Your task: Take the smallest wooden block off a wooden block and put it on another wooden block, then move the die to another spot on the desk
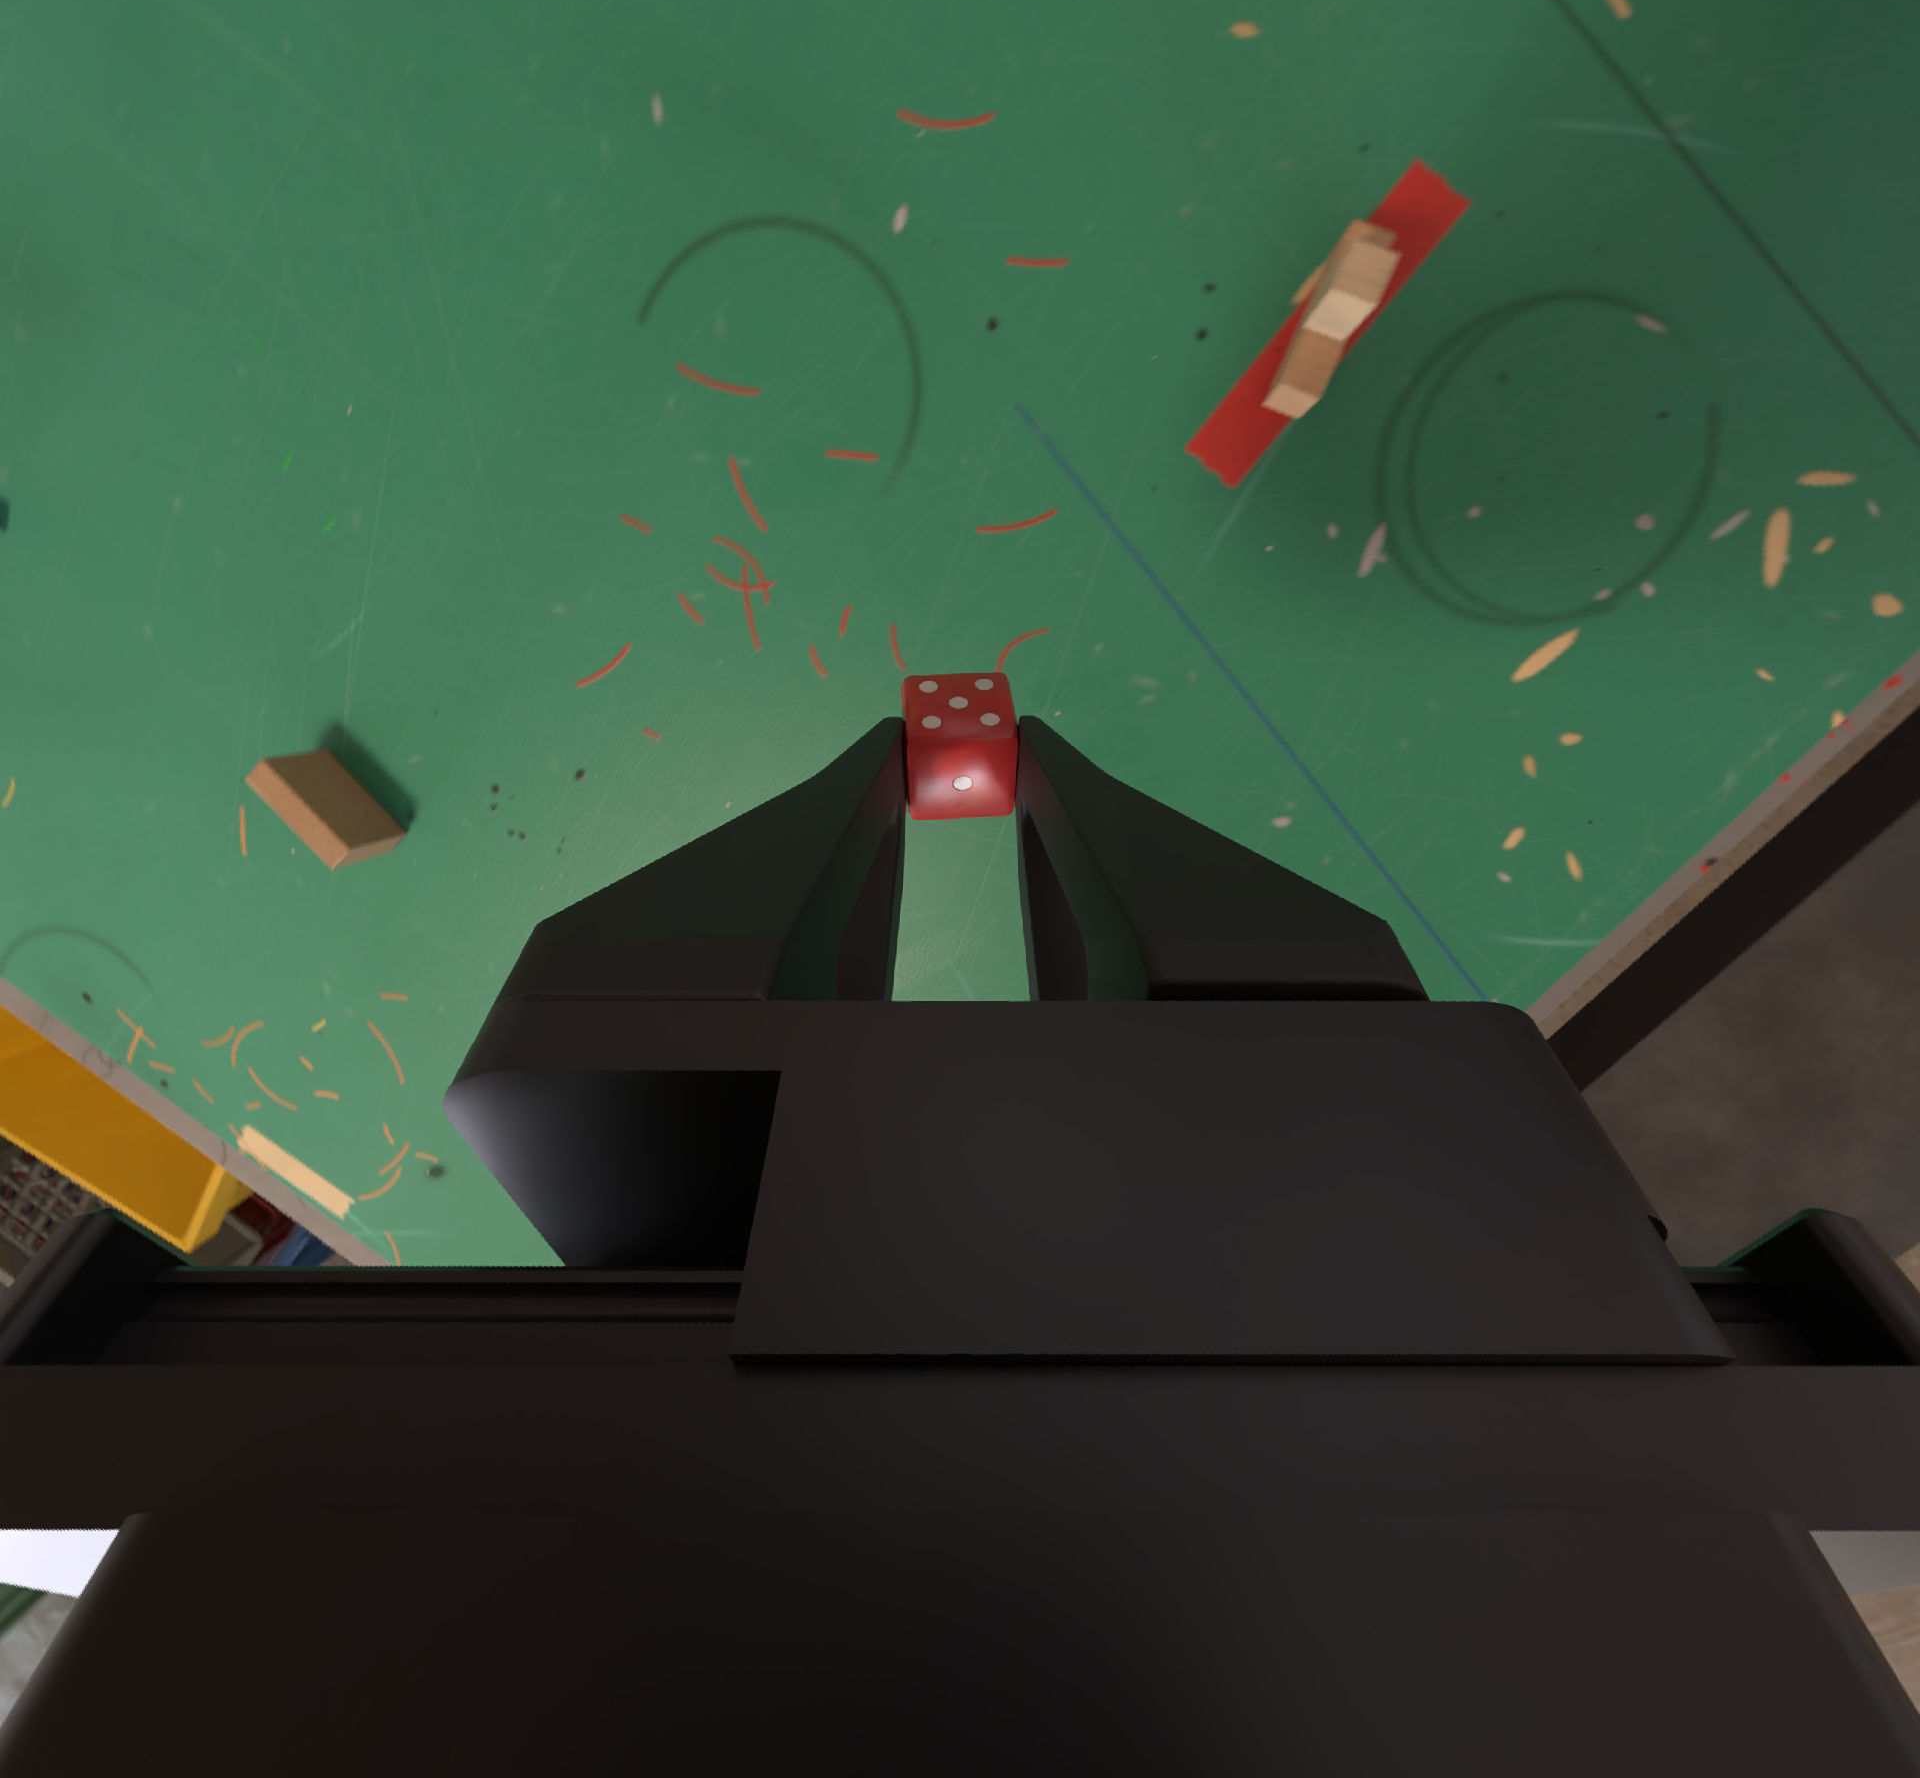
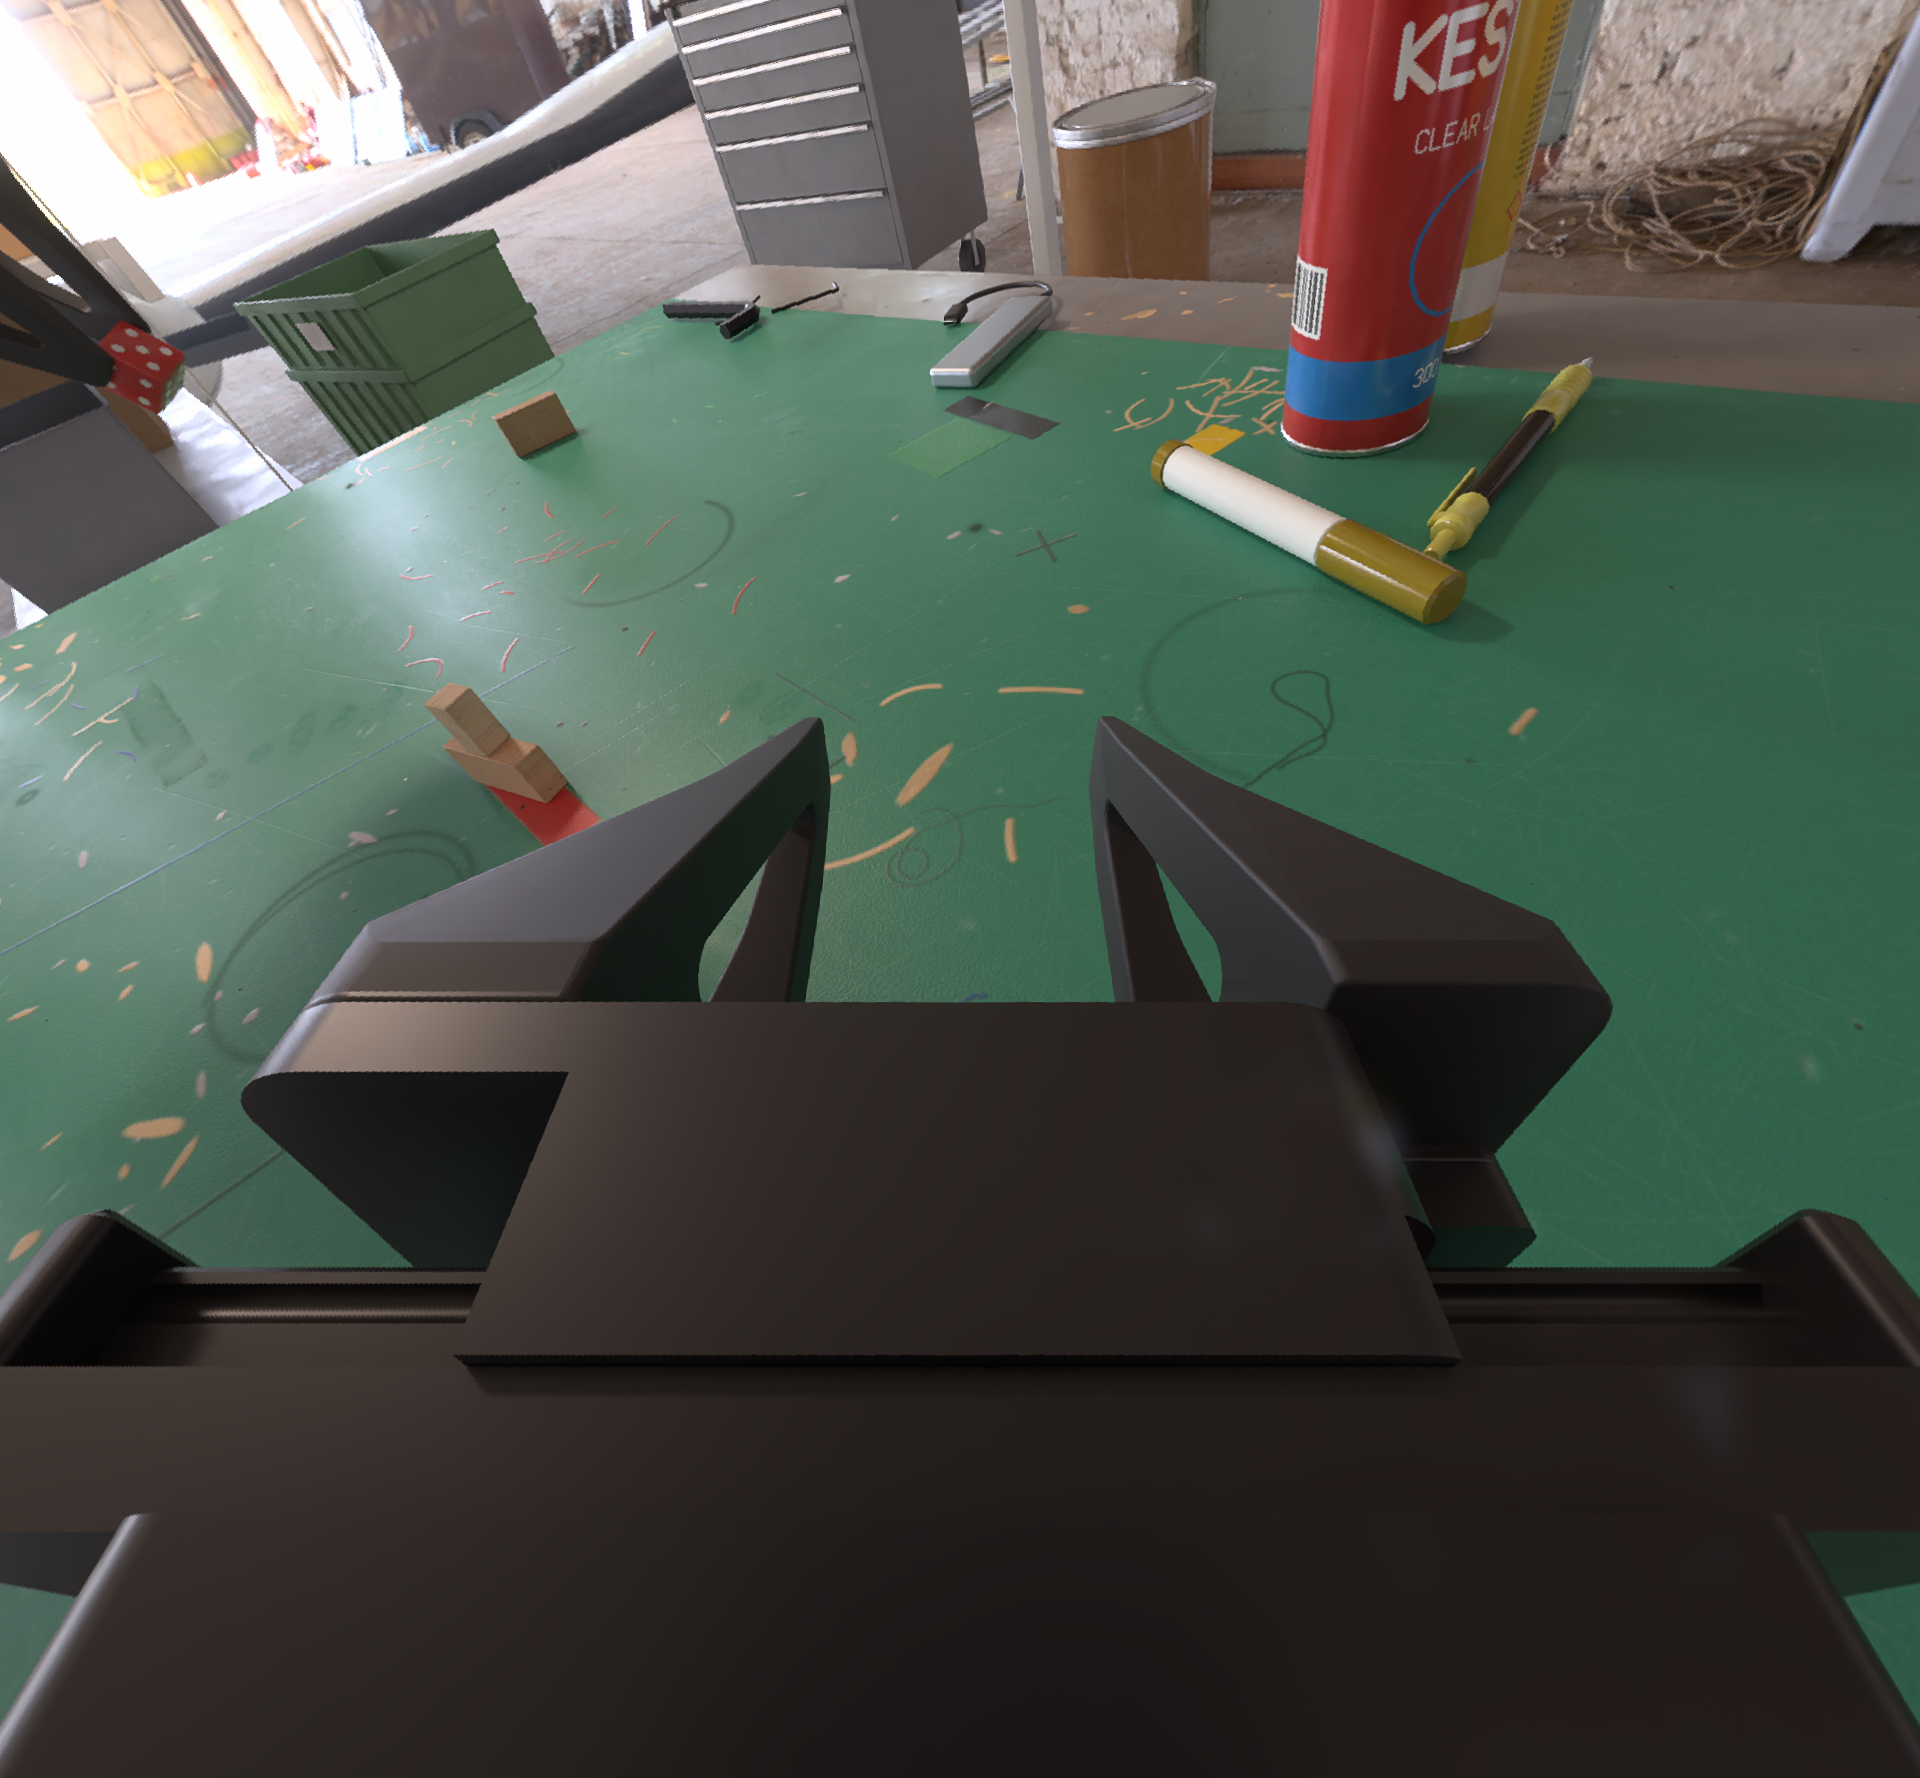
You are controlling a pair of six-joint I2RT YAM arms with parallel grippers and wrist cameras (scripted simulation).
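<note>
The left hand point(image 1: 961, 752) is clamped on the single red die point(image 1: 959, 746), one finger against each side, and holds it in the air above the green counter point(image 1: 416, 274). In the right wrist view that die point(image 2: 142, 364) shows at the far left, lifted clear of the counter point(image 2: 1558, 897).

Three wooden blocks can be counted. One flat block point(image 1: 324, 806) lies alone, well apart from the others. The other two form a stack on one strip of red tape point(image 1: 1325, 326): the smallest block point(image 2: 468, 718) sits tilted on top of a wedge-shaped block point(image 2: 514, 769).

The right hand point(image 2: 961, 741) is released, its two fingers spread wide with nothing between them, above bare counter near the stack.

Further back stand two tall cans, one red and blue point(image 2: 1392, 159), one yellow point(image 2: 1527, 118) behind it. One thick white marker point(image 2: 1304, 528) with a mustard cap and one slim yellow pen point(image 2: 1512, 455) lie beside them. One green crate point(image 2: 395, 326) and one grey hub point(image 2: 987, 341) with a cable are at the far edge.
</note>
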